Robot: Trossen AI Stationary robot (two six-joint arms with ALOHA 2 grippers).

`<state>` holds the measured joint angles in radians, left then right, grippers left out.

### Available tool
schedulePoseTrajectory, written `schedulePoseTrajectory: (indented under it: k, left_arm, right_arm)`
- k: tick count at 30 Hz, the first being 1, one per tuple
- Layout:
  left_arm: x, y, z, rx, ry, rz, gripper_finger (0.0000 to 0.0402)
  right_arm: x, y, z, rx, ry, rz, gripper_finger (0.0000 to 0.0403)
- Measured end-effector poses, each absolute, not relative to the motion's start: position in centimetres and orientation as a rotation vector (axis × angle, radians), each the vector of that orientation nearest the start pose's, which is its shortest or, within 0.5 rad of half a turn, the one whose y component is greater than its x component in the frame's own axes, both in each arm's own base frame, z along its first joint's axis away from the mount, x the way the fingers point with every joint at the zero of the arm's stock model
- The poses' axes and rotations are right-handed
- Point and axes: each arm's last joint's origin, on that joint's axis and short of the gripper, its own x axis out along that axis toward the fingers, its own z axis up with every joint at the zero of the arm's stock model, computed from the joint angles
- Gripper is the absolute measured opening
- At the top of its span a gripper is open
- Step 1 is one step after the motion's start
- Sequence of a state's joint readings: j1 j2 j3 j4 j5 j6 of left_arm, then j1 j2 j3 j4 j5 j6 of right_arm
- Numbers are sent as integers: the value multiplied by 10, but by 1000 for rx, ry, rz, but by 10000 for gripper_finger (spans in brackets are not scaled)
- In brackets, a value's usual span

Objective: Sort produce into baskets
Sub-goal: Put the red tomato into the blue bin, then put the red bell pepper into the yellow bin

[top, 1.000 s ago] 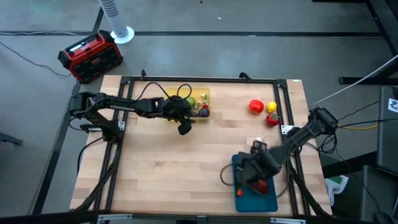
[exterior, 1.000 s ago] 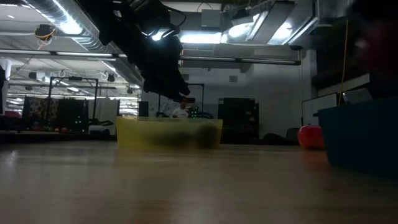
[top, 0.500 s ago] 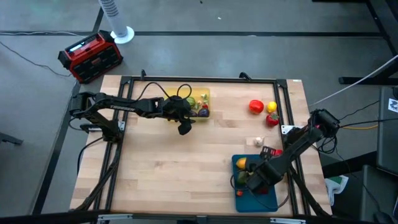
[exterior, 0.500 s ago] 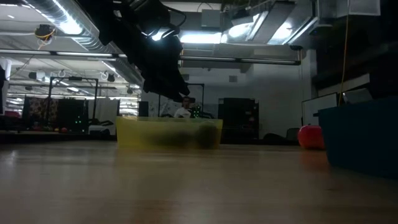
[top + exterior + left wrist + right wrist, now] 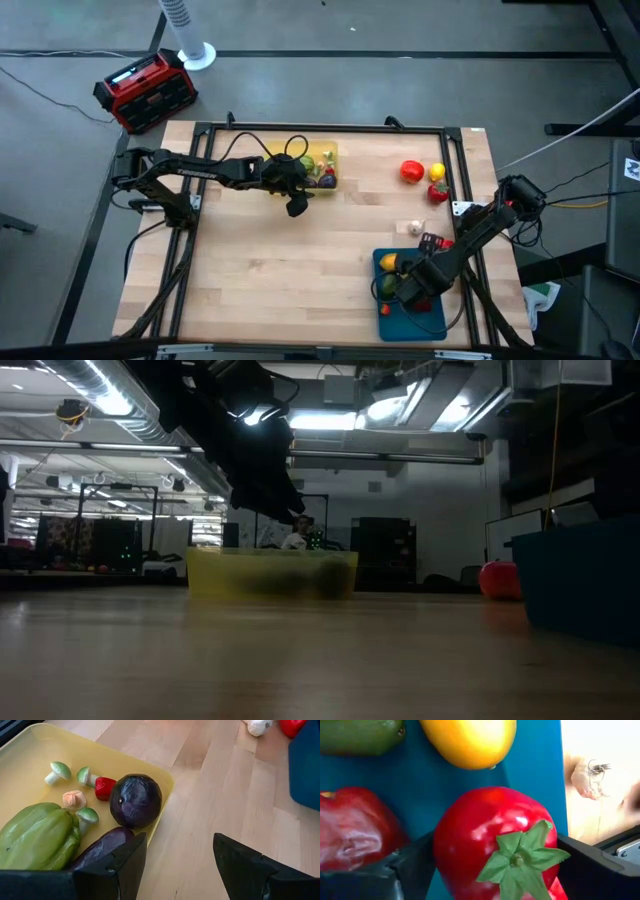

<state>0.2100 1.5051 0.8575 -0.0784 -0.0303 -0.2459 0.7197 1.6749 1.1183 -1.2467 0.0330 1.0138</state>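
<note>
Yellow tray (image 5: 165, 782) holds a green pepper (image 5: 37, 837), eggplant (image 5: 100, 847) and purple cabbage (image 5: 136, 800). Blue tray (image 5: 535, 765) holds a red tomato (image 5: 495, 840) and a lemon (image 5: 467, 740).

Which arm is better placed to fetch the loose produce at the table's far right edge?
Probably the right: its gripper is over the teal-blue tray, nearer the round red tomato; the left gripper hangs beside the translucent yellow tray.

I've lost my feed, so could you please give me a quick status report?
Right gripper open around red tomato in teal tray. Left gripper open, empty, beside yellow tray. Five pieces loose on table. Nothing in the way.
</note>
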Motion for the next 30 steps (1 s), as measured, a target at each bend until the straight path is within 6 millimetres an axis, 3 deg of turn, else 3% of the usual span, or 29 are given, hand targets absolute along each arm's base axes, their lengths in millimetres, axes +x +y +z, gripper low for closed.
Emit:
schedulePoseTrajectory:
  k: [4,12,24,30]
  left_arm:
    - [300,65,203,-299,694,318,223]
    - [300,65,203,-280,696,311,223]
    - [300,65,203,-276,697,309,223]
    - [300,65,203,-275,697,309,223]
  right_arm:
    - [200,174,194,70,1679,-390,393]
    - [199,173,196,1,1705,-338,357]
    - [199,171,243,-234,1775,-277,351]
    - [201,173,251,-264,1766,-179,351]
